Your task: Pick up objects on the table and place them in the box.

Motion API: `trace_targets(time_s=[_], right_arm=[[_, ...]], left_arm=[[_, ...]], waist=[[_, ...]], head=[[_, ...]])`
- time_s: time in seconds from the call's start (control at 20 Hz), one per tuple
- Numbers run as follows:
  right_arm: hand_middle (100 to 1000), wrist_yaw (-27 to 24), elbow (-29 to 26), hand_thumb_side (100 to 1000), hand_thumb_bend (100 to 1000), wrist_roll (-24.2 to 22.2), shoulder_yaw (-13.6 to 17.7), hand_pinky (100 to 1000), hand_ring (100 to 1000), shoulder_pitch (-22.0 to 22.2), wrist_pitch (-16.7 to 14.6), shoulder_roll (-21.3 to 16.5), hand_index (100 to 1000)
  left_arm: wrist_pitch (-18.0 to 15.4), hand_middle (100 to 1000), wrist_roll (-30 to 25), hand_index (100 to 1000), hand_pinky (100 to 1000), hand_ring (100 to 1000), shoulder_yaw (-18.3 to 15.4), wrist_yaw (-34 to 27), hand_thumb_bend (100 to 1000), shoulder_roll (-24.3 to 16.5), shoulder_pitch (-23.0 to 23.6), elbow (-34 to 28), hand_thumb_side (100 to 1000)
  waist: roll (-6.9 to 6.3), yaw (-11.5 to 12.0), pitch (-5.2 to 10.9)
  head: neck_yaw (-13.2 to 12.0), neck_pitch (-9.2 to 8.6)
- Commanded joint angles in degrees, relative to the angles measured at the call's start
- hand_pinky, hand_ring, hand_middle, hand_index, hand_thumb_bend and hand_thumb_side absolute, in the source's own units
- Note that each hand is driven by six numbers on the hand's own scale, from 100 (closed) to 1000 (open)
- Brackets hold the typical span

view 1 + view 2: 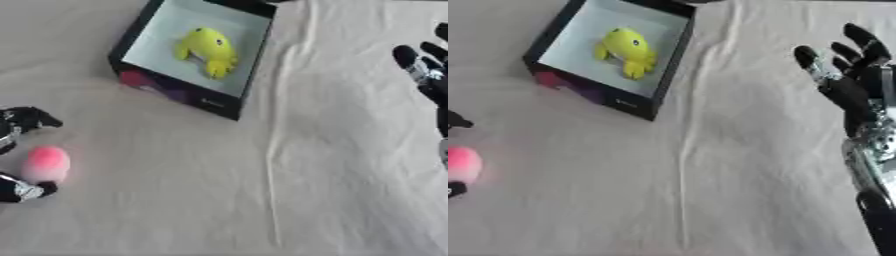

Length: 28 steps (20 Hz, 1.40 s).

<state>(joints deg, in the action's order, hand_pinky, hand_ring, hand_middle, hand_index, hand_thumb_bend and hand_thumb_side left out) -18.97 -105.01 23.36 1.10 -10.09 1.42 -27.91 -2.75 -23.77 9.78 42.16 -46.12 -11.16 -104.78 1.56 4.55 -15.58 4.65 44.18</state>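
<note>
A pink, egg-shaped soft object (46,163) lies on the white cloth at the far left. My left hand (19,121) comes in from the left edge, open, with curved fingers above the pink object and the thumb (26,190) just below it. The fingers stand apart from the object, while the thumb tip is at its lower edge. A black box (180,96) with a pale floor stands at the upper middle, and a yellow plush toy (210,50) lies inside it. My right hand (846,87) is raised at the right edge, open, holding nothing.
The white cloth (332,190) covers the table and has a long crease running from top to bottom at its middle. The box has a colourful print on its near side wall.
</note>
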Motion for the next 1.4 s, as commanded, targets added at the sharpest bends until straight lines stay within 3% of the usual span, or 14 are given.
trace_targets(time_s=[0.05, 0.25, 0.5, 0.9, 0.95, 1.0, 1.25, 1.4], right_arm=[[912, 0.14, -0.40, 279, 740, -0.04, 0.59, 928, 877, -0.52, -0.12, -0.76, 847], [912, 0.10, -0.40, 281, 739, 0.02, 0.58, 928, 877, -0.56, -0.14, -0.82, 847], [912, 0.09, -0.44, 285, 739, 0.01, 0.63, 928, 877, -0.36, -0.17, -1.18, 847], [912, -0.04, -0.38, 289, 738, -0.17, 0.46, 929, 877, 0.05, -0.11, -1.58, 847], [912, -0.05, -0.36, 299, 732, -0.21, 0.43, 929, 877, 0.05, -0.10, -1.60, 848], [912, -0.06, -0.34, 289, 738, -0.23, 0.41, 929, 877, 0.07, -0.10, -1.63, 847], [913, -0.15, -0.13, 291, 737, -0.40, 0.24, 929, 878, 0.08, -0.02, -1.81, 848], [913, -0.31, -0.08, 292, 736, -0.65, -0.02, 929, 878, -0.20, 0.02, -1.94, 848]], left_arm=[[0.02, 695, 0.29, 645, 777, 700, -0.21, -0.71, 338, -0.93, -0.65, -0.49, 100], [-0.53, 663, -1.46, 545, 759, 684, -0.17, -0.76, 322, -1.22, -0.89, -2.15, 100], [-1.19, 646, -0.10, 508, 752, 674, -1.11, -0.22, 318, -2.66, -2.47, -8.21, 100], [-3.66, 632, 7.55, 486, 749, 665, -2.17, -2.96, 345, -5.50, -11.25, -9.80, 100], [-3.68, 631, 8.00, 481, 747, 661, -2.25, -3.57, 163, -5.93, -12.39, -9.81, 100], [-3.60, 629, 8.23, 481, 747, 661, -2.32, -4.33, 348, -6.30, -13.47, -9.81, 100], [-0.02, 614, 6.70, 462, 738, 627, -3.32, -11.55, 324, -6.02, -20.54, -9.58, 100], [1.33, 611, 4.45, 459, 739, 623, -2.51, -16.24, 321, -4.81, -26.59, -5.98, 100]], waist=[[-0.14, -0.12, 0.63], [-0.23, -0.10, 0.77], [-0.32, 0.01, 1.40], [-0.67, 0.14, 2.46], [-0.72, 0.05, 2.54], [-0.77, -0.04, 2.61], [-0.99, -0.51, 3.06], [-1.20, -1.01, 3.34]], head=[[-0.04, -0.06], [-0.05, -0.06], [0.13, -0.06], [0.55, -0.06], [0.66, -0.06], [0.72, -0.06], [0.77, -0.06], [0.51, -0.06]])
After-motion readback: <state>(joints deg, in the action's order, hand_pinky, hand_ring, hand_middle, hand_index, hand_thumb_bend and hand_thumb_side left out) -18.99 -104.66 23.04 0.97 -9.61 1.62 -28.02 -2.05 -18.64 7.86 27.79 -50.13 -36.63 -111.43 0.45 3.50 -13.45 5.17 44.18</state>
